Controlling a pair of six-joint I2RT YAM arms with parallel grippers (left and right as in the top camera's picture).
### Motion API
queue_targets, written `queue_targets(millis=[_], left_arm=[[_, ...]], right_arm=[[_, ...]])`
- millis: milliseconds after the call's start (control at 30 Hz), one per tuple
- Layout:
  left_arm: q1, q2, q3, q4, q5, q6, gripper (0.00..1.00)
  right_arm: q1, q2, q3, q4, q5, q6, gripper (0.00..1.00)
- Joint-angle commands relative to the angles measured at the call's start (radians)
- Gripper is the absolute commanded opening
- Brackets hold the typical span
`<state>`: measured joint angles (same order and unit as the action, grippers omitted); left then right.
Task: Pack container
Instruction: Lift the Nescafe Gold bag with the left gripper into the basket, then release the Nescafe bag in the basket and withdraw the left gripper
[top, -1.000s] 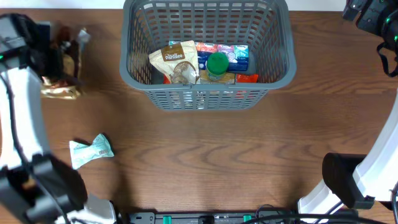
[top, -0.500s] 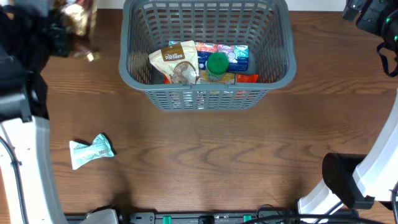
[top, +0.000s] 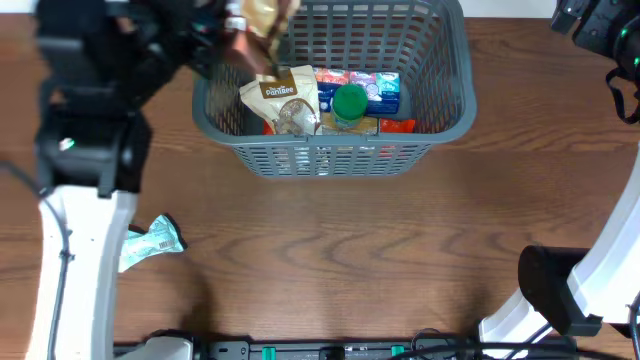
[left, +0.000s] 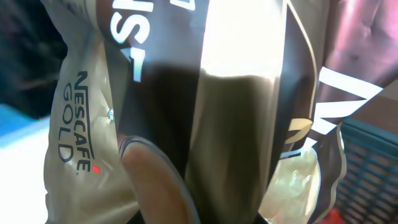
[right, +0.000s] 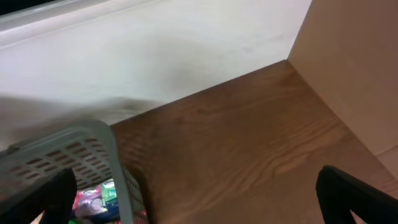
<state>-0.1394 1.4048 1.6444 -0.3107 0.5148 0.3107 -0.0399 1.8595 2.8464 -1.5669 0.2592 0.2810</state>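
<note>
Left wrist: "NESCAFÉ GOLD" on pouch (left: 205, 106)

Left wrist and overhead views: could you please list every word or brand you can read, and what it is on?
"NESCAFE GOLD": on the coffee packet, left wrist view.
Large white letters elsewhere on it: cut off, unreadable.
Logo on the beige pouch in the container: too small to read.
Print on the teal packet: too small.
</note>
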Motion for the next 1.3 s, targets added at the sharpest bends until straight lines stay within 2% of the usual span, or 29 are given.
queue_targets(millis=[0, 200, 433, 867, 900, 933, 967, 1000, 1033, 1067, 1267], left_arm=[[-0.06, 0.047, 0.052, 0.027, 0.028, -0.01, 0.06], [-0.147, 0.154, 0.052, 0.015, 0.028, -0.01, 0.06], [-0.212, 0.255, 0.052, -0.089, 0.027, -0.009, 0.06], [-0.216, 0.311, 0.051, -0.155, -0.011, -0.01, 0.06], [-0.216, 0.311, 0.051, -0.153, -0.01, -0.01, 0.1], [-0.216, 0.311, 0.051, -0.152, -0.01, -0.01, 0.22], [-0.216, 0.311, 0.051, -0.152, -0.01, -0.01, 0.41], [-0.216, 0.311, 0.051, -0.152, -0.01, -0.01, 0.68], [-0.216, 0.311, 0.051, -0.152, -0.01, -0.01, 0.86], [-0.216, 0.31, 0.051, -0.152, -0.01, -0.01, 0.98], [-0.212, 0.271, 0.056, -0.098, -0.02, -0.023, 0.99]], right_arm=[[-0.005, -0.007, 0.012, -0.001, 0.002, 0.01, 0.99], [-0.005, -0.007, 0.012, -0.001, 0.002, 0.01, 0.99], [-0.005, -0.007, 0.012, -0.001, 0.002, 0.01, 0.99], [-0.005, -0.007, 0.012, -0.001, 0.002, 0.01, 0.99], [-0.005, -0.007, 0.012, -0.001, 0.002, 0.01, 0.99], [-0.005, -0.007, 0.012, -0.001, 0.002, 0.01, 0.99], [-0.005, -0.007, 0.012, -0.001, 0.002, 0.01, 0.99], [-0.005, -0.007, 0.012, -0.001, 0.002, 0.01, 0.99], [-0.005, -0.007, 0.012, -0.001, 0.002, 0.01, 0.99], [-0.005, -0.007, 0.012, -0.001, 0.002, 0.01, 0.99], [-0.005, -0.007, 0.012, -0.001, 0.002, 0.01, 0.99]])
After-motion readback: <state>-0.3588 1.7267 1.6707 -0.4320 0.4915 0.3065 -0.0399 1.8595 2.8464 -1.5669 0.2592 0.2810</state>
